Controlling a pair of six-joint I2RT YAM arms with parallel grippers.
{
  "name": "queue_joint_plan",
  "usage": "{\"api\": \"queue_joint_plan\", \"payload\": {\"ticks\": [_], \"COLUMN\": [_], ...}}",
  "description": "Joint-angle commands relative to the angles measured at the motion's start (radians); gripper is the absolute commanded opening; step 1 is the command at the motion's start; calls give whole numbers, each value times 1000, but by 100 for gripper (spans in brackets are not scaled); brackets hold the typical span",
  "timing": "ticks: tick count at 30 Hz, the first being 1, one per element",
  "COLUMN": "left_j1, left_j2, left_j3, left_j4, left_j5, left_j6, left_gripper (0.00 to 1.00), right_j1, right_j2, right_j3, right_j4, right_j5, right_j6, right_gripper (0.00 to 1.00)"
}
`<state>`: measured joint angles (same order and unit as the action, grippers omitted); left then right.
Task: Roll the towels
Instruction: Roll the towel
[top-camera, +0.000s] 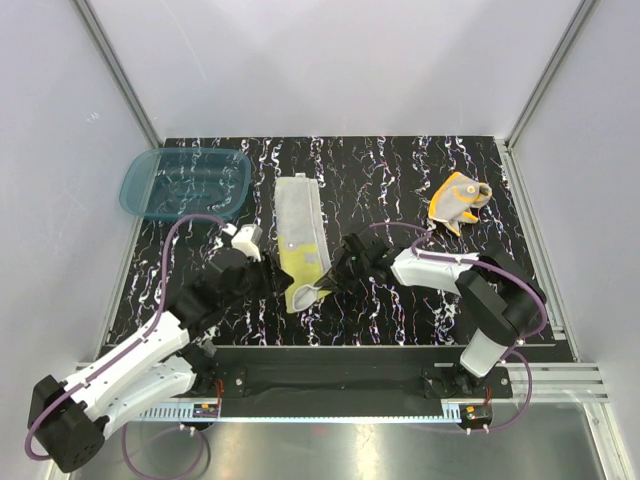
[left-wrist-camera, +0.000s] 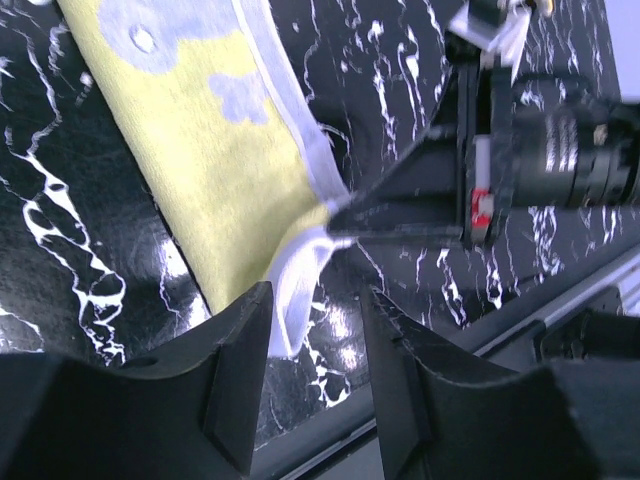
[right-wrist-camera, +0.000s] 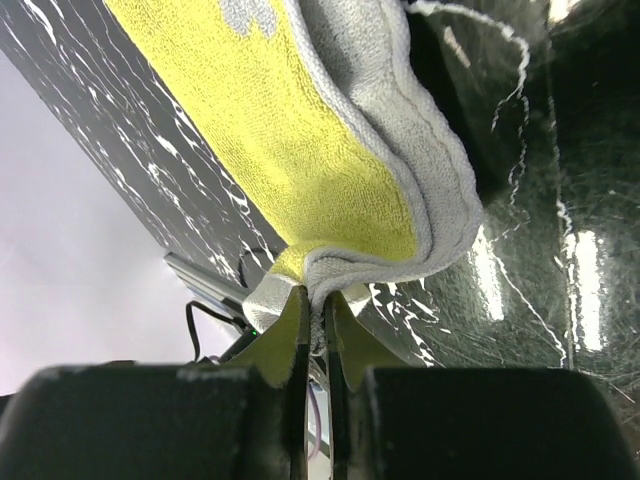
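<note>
Yellow towel (top-camera: 300, 235) is my job here. My right tool (right-wrist-camera: 315, 300) is clenched on its near hem, pinching only a thin fold of the grey-white edge. My left tool (left-wrist-camera: 315, 300) hangs released just beside that same corner, jaws apart, with the lifted hem in front of the gap but not gripped. Beyond them the towel runs long and narrow across the counter (top-camera: 400, 170), yellow face up near me, grey side farther off. I judge that so shallow a pinch could slip once rolling starts. With both tools crowded at one corner, they could also collide or roll it skewed. The orange towel (top-camera: 458, 200) lies crumpled far right, the basin (top-camera: 185, 183) far left.
</note>
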<state>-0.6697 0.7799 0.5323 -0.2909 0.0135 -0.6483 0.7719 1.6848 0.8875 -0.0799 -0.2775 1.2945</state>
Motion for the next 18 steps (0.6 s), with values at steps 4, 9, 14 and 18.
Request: {"api": "queue_joint_plan", "payload": {"ticks": [4, 9, 14, 18], "left_j1": [-4, -10, -40, -73], "left_j2": [-4, 7, 107, 179], "left_j3": [-70, -118, -111, -107], "left_j4": [117, 222, 321, 438], "left_j5": [121, 196, 223, 252], "left_j6": [47, 62, 78, 91], "left_gripper": [46, 46, 47, 49], "right_j1": [-42, -74, -88, -92], "right_j2": [-58, -131, -73, -24], "right_j3": [-54, -100, -67, -68], "right_j4": [64, 34, 15, 37], "right_j5": [59, 136, 121, 113], "right_j6": [75, 107, 98, 117], "right_gripper": [0, 0, 0, 0]}}
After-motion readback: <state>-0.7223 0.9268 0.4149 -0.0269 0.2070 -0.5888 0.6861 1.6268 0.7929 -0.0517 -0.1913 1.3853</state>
